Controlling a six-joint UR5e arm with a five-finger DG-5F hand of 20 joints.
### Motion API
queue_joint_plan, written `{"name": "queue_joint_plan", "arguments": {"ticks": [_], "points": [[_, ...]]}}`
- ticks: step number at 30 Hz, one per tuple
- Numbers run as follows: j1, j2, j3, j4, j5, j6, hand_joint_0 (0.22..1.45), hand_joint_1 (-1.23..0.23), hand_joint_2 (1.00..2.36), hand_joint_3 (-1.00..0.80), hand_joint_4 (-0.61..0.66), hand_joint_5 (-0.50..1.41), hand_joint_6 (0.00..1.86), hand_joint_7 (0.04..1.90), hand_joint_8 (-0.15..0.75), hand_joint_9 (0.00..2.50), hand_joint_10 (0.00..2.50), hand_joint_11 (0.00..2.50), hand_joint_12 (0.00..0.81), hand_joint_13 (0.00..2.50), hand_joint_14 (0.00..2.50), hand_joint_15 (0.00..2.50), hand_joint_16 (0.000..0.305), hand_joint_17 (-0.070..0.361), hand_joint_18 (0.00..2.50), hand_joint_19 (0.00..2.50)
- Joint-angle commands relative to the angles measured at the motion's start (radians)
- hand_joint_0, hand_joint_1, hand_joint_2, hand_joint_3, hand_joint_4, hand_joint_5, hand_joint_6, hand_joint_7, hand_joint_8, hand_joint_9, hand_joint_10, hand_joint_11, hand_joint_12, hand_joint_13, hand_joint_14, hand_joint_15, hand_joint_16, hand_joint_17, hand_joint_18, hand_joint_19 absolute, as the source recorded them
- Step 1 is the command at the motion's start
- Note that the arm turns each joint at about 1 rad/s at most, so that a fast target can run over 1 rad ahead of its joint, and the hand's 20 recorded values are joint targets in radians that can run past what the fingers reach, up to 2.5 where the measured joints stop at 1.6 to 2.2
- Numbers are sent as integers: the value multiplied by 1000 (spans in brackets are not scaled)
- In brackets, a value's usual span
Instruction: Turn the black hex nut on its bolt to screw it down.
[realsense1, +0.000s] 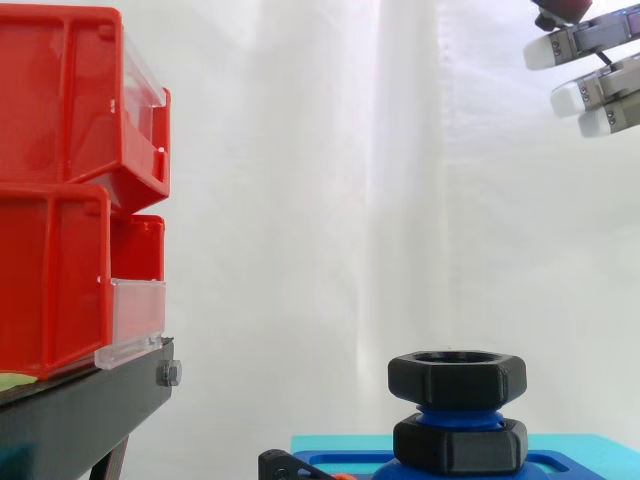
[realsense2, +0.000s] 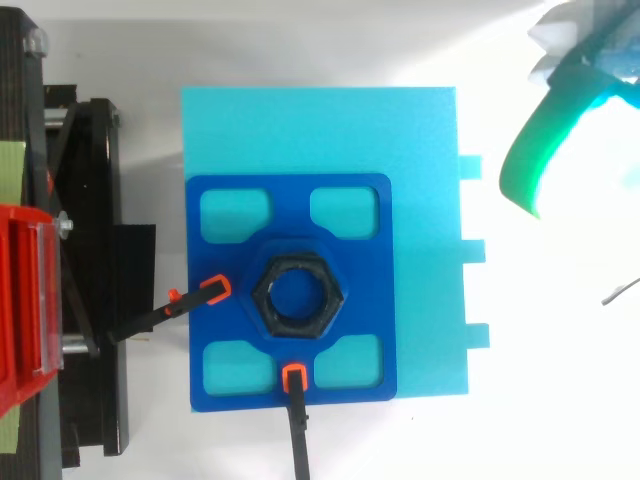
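My fingers (realsense1: 600, 90) hang high at the right of the side view, reaching leftward, fairly straight and spread a little; they hold nothing, and their pads (realsense1: 545, 52) glow white there; from above they glow green (realsense2: 530, 150) at the far right corner, out past the right edge of the cyan base (realsense2: 320, 130).

The black hex nut (realsense1: 457, 377) is well below me and to the left, sitting level at the top of its blue bolt (realsense1: 458, 417); I am well apart from it, touching no part of it; a band of blue thread shows beneath it, and under that sits a second black nut (realsense1: 460, 445), down on the blue plate (realsense2: 295, 205); from above the top nut (realsense2: 335, 296) lies in the middle of that plate, with its hole showing through.

The blue plate lies on the cyan base, toward its near side; two black clamps with orange tips bear on the plate, one at its left edge (realsense2: 215, 290), one at its near edge (realsense2: 294, 376).

Off to the left stand red bins (realsense1: 60, 100), one stacked above another, on a black stand (realsense1: 70, 420); a white curtain (realsense1: 330, 200) hangs behind everything.
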Motion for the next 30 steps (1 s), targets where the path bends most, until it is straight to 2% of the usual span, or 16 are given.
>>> {"name": "queue_joint_plan", "arguments": {"ticks": [1, 7, 12, 17, 19, 24, 25, 30], "points": [[7, 1, 1, -4, 1, 10, 494, -373, 1000, -500, 128, -228, 501, 701, 203, 211, 0, 0, 367, 321, 0, 0, 64, 145, 266, 26], [11, -7, -1, 3, -2, 27, 494, -376, 1000, -500, 132, -224, 502, 709, 206, 214, 0, 0, 367, 322, 0, 0, 64, 144, 280, 42], [22, -19, 1, 55, 4, 24, 495, -389, 1000, -500, 137, -223, 502, 716, 206, 215, 0, 0, 367, 322, 0, 0, 64, 144, 288, 54], [25, -79, -1, 75, -2, 46, 497, -396, 1000, -500, 137, -222, 502, 716, 208, 218, 0, 0, 367, 323, 0, 0, 63, 143, 301, 52], [27, -90, 1, 89, -2, 46, 496, -400, 1000, -500, 139, -222, 502, 717, 208, 219, 0, 0, 367, 323, 0, 0, 63, 142, 305, 62], [28, -133, 5, 164, -3, 47, 497, -406, 1000, -500, 140, -221, 502, 719, 210, 220, 0, 0, 368, 325, 0, 0, 62, 140, 316, 64], [28, -165, 10, 203, -2, 47, 497, -407, 1000, -500, 141, -221, 502, 721, 211, 221, 0, 0, 368, 326, 0, 0, 62, 140, 317, 68], [30, -174, 13, 217, 0, 29, 497, -409, 1000, -500, 142, -221, 502, 724, 212, 222, 0, 0, 368, 327, 0, 0, 62, 140, 325, 75]]}}
